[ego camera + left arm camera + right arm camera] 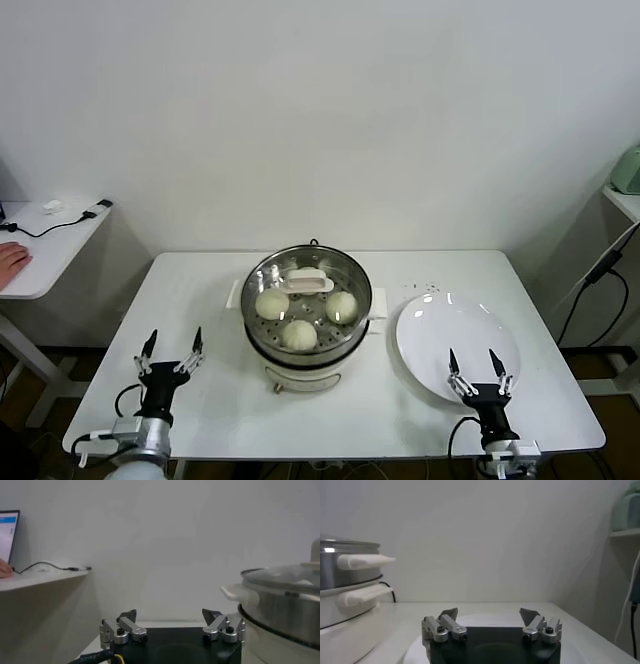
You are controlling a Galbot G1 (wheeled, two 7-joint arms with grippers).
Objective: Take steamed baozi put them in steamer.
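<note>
The steamer [308, 352] stands at the middle of the white table, its glass lid [310, 262] with a white handle resting on top. Through the lid I see three steamed baozi [272, 303] [341, 306] [298, 334] on the perforated tray; the handle hides the spot behind them. My left gripper [175, 334] is open near the table's front left, empty, with the steamer [280, 610] off to its side. My right gripper [472, 355] is open and empty over the near edge of the bare white plate [440, 320]. Both wrist views show wide jaws: left gripper [169, 612], right gripper [488, 610].
A side table [50, 250] at the far left carries a cable and a person's hand [10, 262]. On the right a shelf holds a green object [628, 168], and a black cable [600, 270] hangs beside the table. The steamer's handles [365, 560] jut out on both sides.
</note>
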